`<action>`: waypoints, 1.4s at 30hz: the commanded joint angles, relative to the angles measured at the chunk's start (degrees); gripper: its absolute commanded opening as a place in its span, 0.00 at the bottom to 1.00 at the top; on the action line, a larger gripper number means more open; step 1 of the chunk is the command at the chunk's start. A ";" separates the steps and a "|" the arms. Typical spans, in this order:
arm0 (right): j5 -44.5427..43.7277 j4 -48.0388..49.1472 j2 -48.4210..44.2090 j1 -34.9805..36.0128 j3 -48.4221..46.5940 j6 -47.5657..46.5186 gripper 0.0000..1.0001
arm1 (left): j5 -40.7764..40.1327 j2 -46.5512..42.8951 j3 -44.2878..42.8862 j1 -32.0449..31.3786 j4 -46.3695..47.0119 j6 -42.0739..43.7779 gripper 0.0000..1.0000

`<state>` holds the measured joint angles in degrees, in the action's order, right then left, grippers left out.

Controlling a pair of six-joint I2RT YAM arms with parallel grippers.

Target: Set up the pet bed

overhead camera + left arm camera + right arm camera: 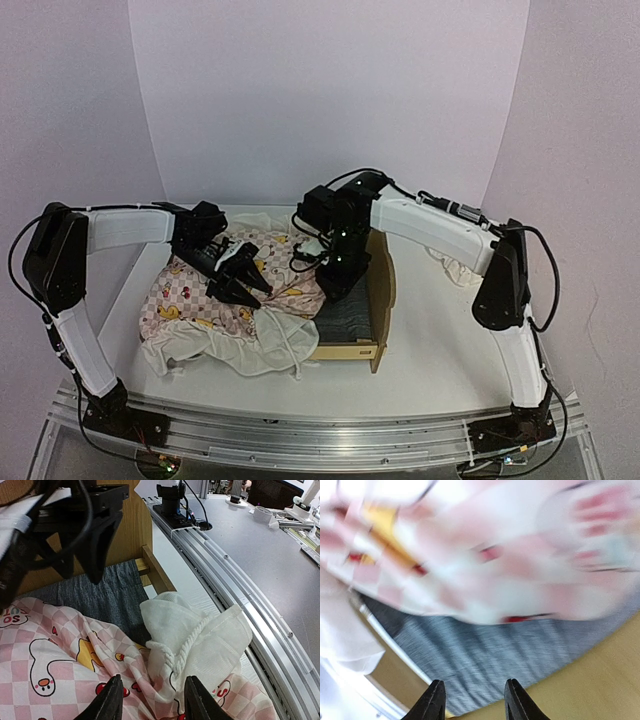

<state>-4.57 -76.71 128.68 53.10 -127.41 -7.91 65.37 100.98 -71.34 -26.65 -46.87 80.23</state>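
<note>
1. The pet bed (379,290) reaches from left of centre to just right of centre in the top view, with its tall wooden board on the right side and a low rail toward the bottom of the frame.
2. Inside it, the grey fabric base (346,316) shows bare on the right part. The pink checked quilt (195,300) drapes over the bed's left side and middle.
3. The quilt's cream ruffle (255,347) is bunched at lower centre, touching the bed's near rail.
4. Count: one bed, one quilt, two grippers, and one pale crumpled cloth (450,266) at the right, beyond the right arm.
5. The left gripper (240,282) is over the quilt-covered part of the bed. In its wrist view its fingers (112,702) are parted to a middling width just above the ruffle folds.
6. The right gripper (334,286) is over the bed's right part. Its wrist view is blurred, but its fingers (434,702) are apart, with only grey base and wood rim between them.
7. Bare tabletop lies right of the bed and along the bottom. There the ruffle comes nearer the metal edge rail (320,440) than the bed does.
</note>
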 commanded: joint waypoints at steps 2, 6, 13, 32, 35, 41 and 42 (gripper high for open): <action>-8.82 -5.72 -4.96 -0.11 -6.89 8.22 0.44 | 2.63 -2.82 -1.10 -0.30 0.83 -2.61 0.44; -12.74 -4.87 -9.76 -0.10 -8.28 18.95 0.56 | 3.11 -3.92 -3.08 -0.26 1.98 -7.87 0.48; -25.87 -4.22 -18.34 -0.64 -6.32 30.09 0.72 | 3.65 -7.17 -6.74 -0.24 4.69 -18.70 0.56; -13.74 1.62 -21.06 -7.25 9.24 36.12 0.47 | -35.22 -22.87 7.81 5.80 12.77 -45.93 0.57; -12.87 2.38 -20.68 -7.22 7.28 36.57 0.45 | -37.21 -23.65 10.21 6.85 13.00 -46.63 0.57; -17.65 2.21 -22.31 -5.44 0.01 35.37 0.43 | -37.17 -23.63 13.62 7.29 14.66 -46.04 0.56; -18.46 2.36 -22.83 -4.86 0.10 35.31 0.44 | -37.01 -23.59 14.09 7.30 14.97 -46.04 0.56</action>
<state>-19.67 -73.82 107.79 46.04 -123.26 27.86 29.50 79.06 -58.58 -19.54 -34.47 34.98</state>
